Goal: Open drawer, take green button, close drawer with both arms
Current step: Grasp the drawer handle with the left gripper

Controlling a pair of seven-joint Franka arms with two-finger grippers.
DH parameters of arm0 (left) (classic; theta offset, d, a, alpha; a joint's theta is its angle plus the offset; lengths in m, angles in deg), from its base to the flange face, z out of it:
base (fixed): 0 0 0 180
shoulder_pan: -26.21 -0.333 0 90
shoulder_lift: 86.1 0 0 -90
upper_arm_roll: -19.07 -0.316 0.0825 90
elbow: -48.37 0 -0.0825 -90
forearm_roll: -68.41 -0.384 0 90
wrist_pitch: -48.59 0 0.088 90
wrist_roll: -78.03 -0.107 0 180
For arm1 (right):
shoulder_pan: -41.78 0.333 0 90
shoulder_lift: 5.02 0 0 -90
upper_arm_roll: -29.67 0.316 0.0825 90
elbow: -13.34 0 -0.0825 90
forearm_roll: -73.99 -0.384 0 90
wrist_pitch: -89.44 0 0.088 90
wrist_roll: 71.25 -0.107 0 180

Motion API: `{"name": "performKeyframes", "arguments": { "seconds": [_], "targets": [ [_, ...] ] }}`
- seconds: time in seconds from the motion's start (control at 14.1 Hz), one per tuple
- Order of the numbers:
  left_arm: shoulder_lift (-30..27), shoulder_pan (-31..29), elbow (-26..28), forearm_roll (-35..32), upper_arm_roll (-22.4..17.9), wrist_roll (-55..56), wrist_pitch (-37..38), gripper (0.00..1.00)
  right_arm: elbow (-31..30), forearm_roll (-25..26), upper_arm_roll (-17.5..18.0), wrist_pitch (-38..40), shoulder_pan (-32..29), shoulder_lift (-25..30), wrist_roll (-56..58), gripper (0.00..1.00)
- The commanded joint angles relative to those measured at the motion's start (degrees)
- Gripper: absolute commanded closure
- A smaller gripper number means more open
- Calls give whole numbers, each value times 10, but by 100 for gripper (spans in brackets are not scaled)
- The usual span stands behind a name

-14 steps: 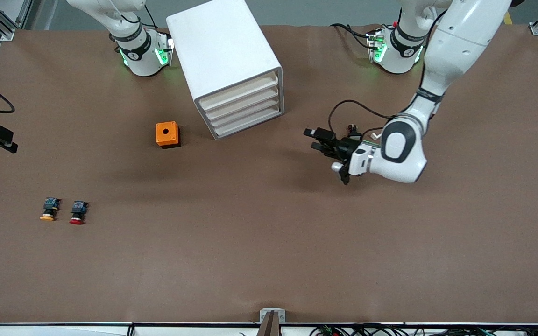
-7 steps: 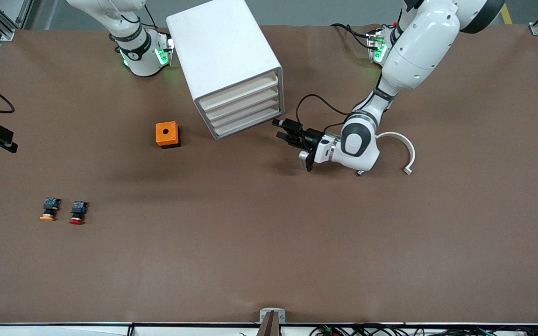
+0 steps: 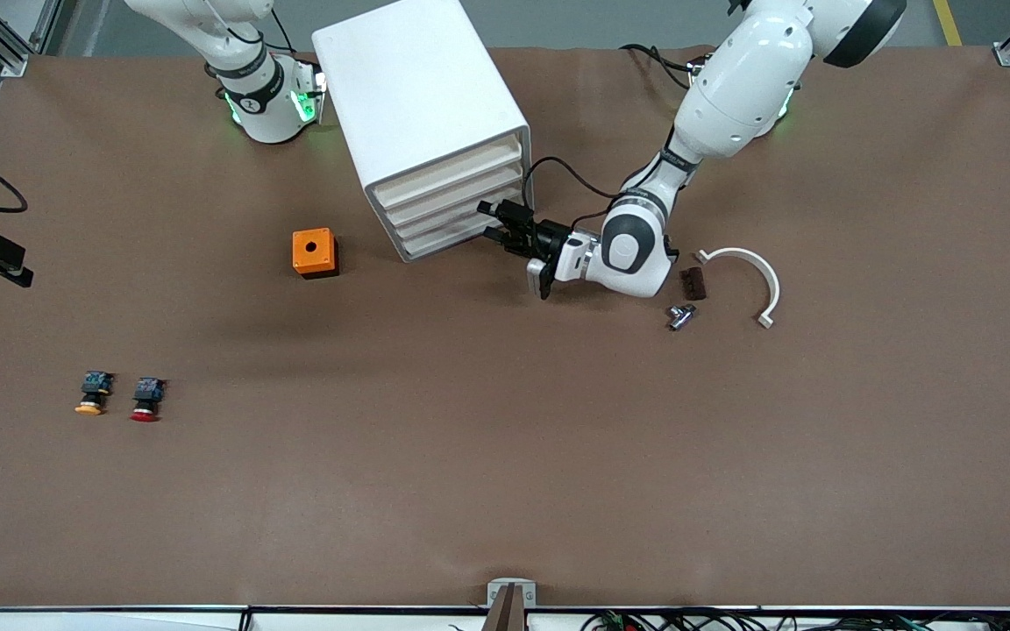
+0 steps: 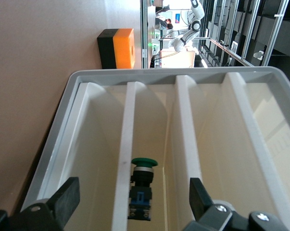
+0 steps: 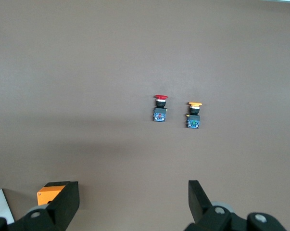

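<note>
A matte brown table (image 3: 505, 456) carries a glossy white boxy cabinet (image 3: 408, 96) with open cream-white compartments. In one compartment lies a green-capped, dark blue-black push button (image 4: 141, 187). An orange cube with a black hole (image 3: 313, 251) sits nearby, near an orange-capped button (image 3: 93, 393) and a red-capped button (image 3: 146, 399).

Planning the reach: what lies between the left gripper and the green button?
Left wrist view: the left gripper, open, faces the cabinet; the green button shows in an open cream compartment. Nothing intervenes.
</note>
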Motion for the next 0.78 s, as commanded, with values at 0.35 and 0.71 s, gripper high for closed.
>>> {"name": "performKeyframes", "arguments": {
  "seconds": [0.35,0.71],
  "targets": [
    [11,39,-6,63,-1,-30,-25,30,8,1,1,3,-2,-1,-2,0],
    [16,62,-7,98,-1,-50,-37,39,8,1,1,2,-1,-1,-2,0]
  ]
}}
